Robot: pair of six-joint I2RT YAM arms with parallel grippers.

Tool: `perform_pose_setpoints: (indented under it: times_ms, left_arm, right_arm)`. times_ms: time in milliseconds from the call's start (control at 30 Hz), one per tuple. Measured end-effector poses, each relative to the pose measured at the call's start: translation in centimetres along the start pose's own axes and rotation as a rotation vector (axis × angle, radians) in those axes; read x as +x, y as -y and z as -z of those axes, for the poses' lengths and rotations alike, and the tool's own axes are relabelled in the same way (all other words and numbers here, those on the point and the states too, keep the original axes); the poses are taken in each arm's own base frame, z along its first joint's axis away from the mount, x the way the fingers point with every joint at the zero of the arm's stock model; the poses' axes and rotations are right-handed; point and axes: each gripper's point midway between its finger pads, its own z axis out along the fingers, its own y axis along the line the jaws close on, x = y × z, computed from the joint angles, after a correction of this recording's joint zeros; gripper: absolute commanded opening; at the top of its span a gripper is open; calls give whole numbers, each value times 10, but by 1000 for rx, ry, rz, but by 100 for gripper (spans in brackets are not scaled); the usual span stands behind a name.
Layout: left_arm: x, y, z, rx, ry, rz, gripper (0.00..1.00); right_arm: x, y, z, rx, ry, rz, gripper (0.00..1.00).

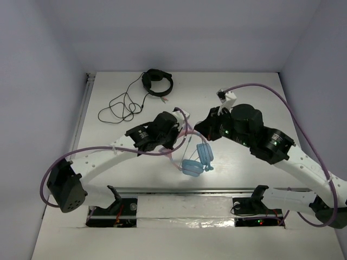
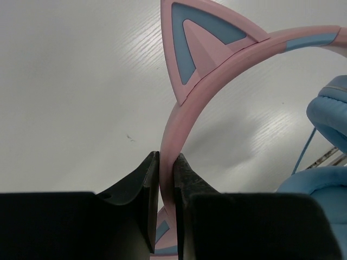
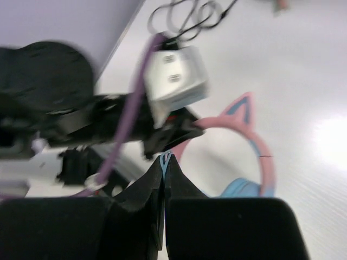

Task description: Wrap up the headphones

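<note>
**Wrap in progress: both grippers engaged, no turns on the band yet**

Headphones (image 1: 193, 167) sat mid-table between the two arms, earcups (image 2: 329, 114) low and toward the near edge.

- Left gripper (image 2: 166, 162): fingers closed tight on the pink headband (image 2: 172, 135), just below one cat ear (image 2: 200, 43). It acted as the anchor.
- Right gripper (image 3: 164, 168): fingers pressed together on the thin pale blue cable (image 3: 164, 158), which showed as a small loop at the fingertips.
- The right wrist view was blurred. I couldn't tell how much slack hung beyond the pinch.

My read is that this was the start of winding. The band was held, the cable was picked up, and I saw no wraps around the band or the cups.

The next move would call for:
- carrying the cable around the band or cups with light tension
- the left grip staying firm so the headset doesn't rotate
- a re-grip each half turn, since the right wrist can't pass through the band

In the way:
- The two wrists were very close, so there was little room for an orbit.
- The left arm's purple hose (image 3: 138, 103) ran right beside the work area and could snag.

The black headphones (image 1: 157, 82) and their black cable (image 1: 120, 108) lay at the far left of the table (image 1: 255, 97), well apart from the work.
</note>
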Motion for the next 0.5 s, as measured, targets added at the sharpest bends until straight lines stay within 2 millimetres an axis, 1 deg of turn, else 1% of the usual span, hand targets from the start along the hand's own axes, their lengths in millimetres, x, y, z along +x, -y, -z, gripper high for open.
perform_pose_setpoints:
  times_ms: [67, 133, 233, 300, 367, 500]
  left_arm:
    - [-7, 5, 7, 33, 29, 4, 0]
    - [-11, 10, 13, 64, 52, 1, 0]
    - [-15, 17, 21, 112, 71, -7, 0]
    - [-15, 20, 24, 130, 77, -11, 0]
    - [-14, 22, 25, 141, 76, -15, 0]
    - [-15, 19, 24, 159, 88, -5, 0]
  right_arm:
    - [-5, 17, 2, 80, 52, -4, 0]
    - [-1, 40, -1, 184, 78, -4, 0]
    - [16, 75, -9, 337, 75, 9, 0]
    - [28, 96, -10, 427, 63, 23, 0]
    - [34, 110, -8, 490, 61, 31, 0]
    - [39, 127, -2, 555, 80, 34, 0]
